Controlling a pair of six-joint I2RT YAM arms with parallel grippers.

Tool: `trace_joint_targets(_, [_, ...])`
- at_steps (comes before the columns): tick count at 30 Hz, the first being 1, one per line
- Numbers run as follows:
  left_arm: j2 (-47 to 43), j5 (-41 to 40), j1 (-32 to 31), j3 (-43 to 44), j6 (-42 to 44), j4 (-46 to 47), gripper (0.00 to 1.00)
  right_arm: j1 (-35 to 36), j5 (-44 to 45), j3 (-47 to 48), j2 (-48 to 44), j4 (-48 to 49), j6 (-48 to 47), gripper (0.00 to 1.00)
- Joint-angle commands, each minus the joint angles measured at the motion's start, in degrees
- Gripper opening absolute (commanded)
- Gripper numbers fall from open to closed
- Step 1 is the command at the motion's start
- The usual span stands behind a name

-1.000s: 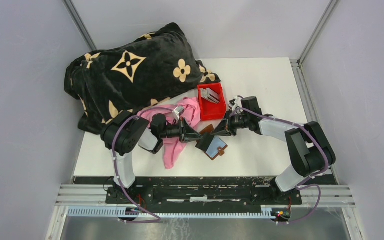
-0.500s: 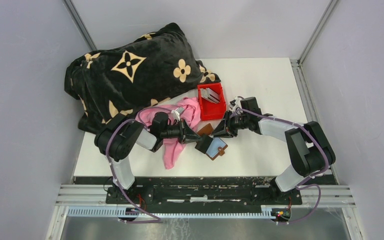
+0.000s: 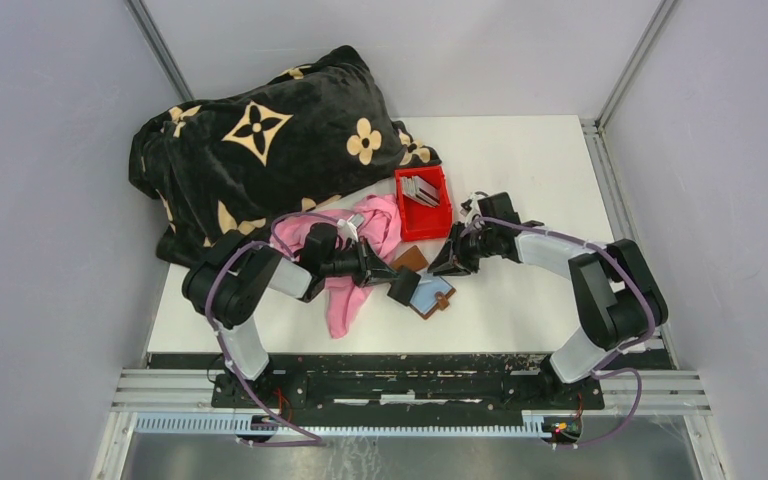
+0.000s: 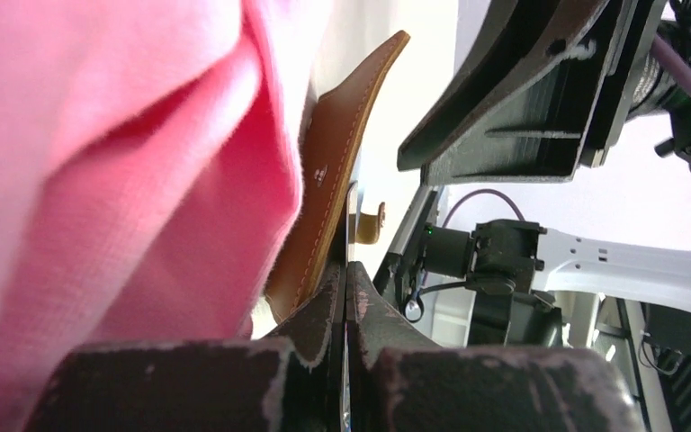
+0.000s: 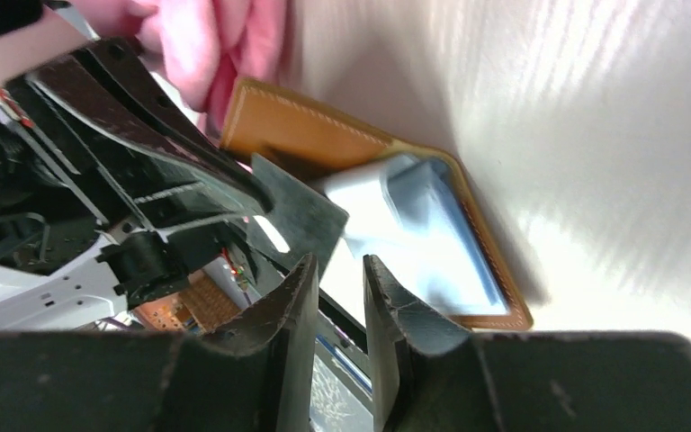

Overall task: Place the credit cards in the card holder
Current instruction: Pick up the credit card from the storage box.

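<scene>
Left gripper (image 3: 396,280) clamped on a dark card (image 5: 297,216) over the open card holder (image 3: 434,296) on the table (image 3: 520,170). Right gripper (image 5: 337,270) part-open, empty (just beside). Risk: the tilted card skids off instead of entering.

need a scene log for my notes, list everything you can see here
blanket: one, black with tan flowers, back left
pink cloth: one, in front of the blanket, under the left arm
red bin: one, mid-table
grey cards: several, in the bin
card holder: one, brown, open, near centre
dark card: one, at the holder's edge
table: one, white
left gripper: shut on the dark card
right gripper: open, empty
</scene>
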Motion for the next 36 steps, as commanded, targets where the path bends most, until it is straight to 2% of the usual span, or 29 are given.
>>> trace_joint_targets(1, [-3.0,-3.5,0.3,2.2,5.5,-3.1,0.03,0.8,5.5,1.6,-4.6,-6.4,-5.1,0.29])
trace_joint_targets(5, [-2.9,-4.5,0.3,2.9,5.8,-3.6,0.03,2.9,7.9,2.1,-6.4,-10.7,-7.8,0.18])
trace_joint_targets(12, [-3.1,-5.1,0.3,3.1,5.7,-3.8,0.03,8.4,11.0,3.5,-3.9,-12.1,-8.8,0.08])
trace_joint_targets(20, [-4.0,-5.5,0.3,3.2,5.4,-4.1,0.03,12.7,14.6,5.2,0.9,-10.5,-8.1,0.05])
trace_joint_targets(36, [-10.9,-6.2,0.3,3.7,5.1,-7.0,0.03,13.2,21.8,10.8,7.0,-8.2,-8.3,0.04])
